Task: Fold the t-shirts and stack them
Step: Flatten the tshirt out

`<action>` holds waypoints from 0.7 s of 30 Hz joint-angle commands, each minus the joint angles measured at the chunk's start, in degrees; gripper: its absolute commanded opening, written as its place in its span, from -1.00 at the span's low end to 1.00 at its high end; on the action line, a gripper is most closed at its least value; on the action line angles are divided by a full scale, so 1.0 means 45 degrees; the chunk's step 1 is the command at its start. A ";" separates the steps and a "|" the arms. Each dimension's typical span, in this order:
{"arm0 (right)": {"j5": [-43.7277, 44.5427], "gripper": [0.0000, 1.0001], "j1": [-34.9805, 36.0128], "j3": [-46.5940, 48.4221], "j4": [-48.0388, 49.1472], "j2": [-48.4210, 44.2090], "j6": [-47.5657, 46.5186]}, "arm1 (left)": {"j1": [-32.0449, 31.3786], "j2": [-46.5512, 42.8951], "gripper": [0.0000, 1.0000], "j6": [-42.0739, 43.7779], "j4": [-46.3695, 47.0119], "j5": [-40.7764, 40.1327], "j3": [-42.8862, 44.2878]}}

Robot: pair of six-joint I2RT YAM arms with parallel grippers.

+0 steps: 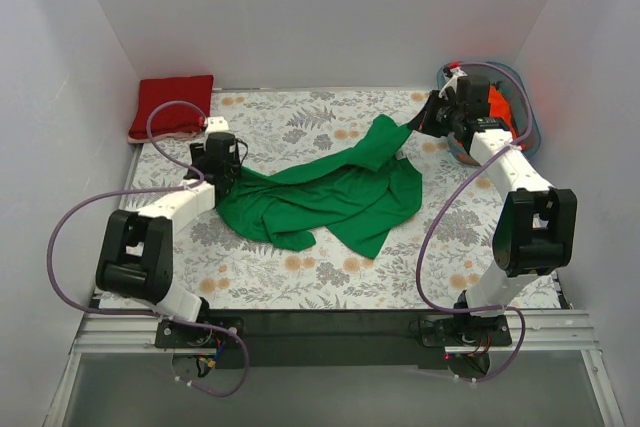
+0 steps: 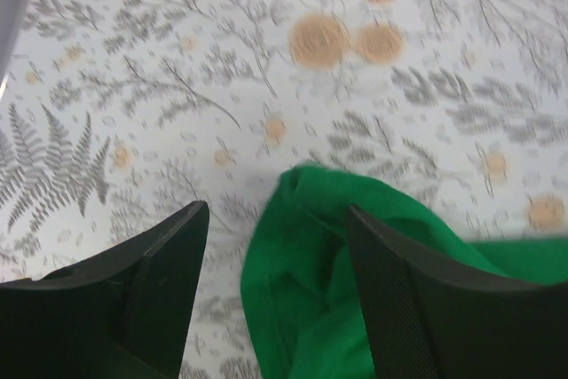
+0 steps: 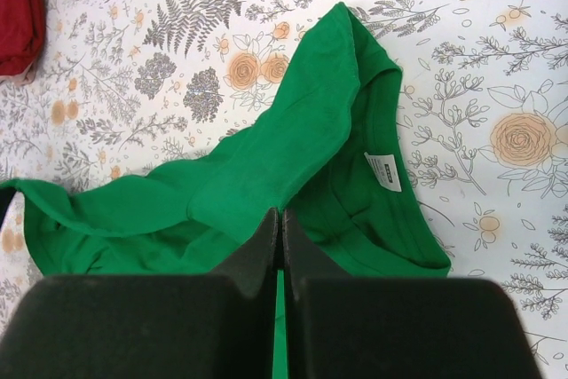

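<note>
The bright green t-shirt (image 1: 330, 192) lies crumpled across the middle of the flowered table. My right gripper (image 1: 410, 124) is shut on a fold of it near the collar and holds that part raised; the pinch (image 3: 282, 216) shows in the right wrist view, with the shirt (image 3: 266, 157) and its white label (image 3: 383, 171) below. My left gripper (image 1: 224, 165) is open over the shirt's left edge; green fabric (image 2: 306, 255) lies between its fingers (image 2: 160, 272), with the gripper (image 2: 275, 210) just above it. The dark red t-shirt (image 1: 171, 105) lies folded at the back left. The orange t-shirt (image 1: 500, 105) sits in the tub, partly hidden by my right arm.
The blue-grey tub (image 1: 527, 117) stands at the back right corner against the wall. White walls close in the table on three sides. The red shirt's edge (image 3: 18, 6) shows at the top left of the right wrist view.
</note>
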 commanded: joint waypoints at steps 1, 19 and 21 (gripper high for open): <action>-0.0106 -0.97 -0.0099 0.0205 0.0579 0.0139 -0.0080 | 0.0882 0.0938 0.22 0.0364 0.0548 -0.0248 0.1429; -0.1201 -0.97 -0.0080 -0.0342 0.1204 0.0686 0.0017 | 0.1255 0.0492 -0.20 -0.3930 -0.2889 0.4144 0.1065; -0.1181 -0.97 -0.0099 -0.0517 0.1224 0.0666 0.0017 | 0.1255 0.0512 -0.36 -0.4594 -0.2987 0.4401 0.0363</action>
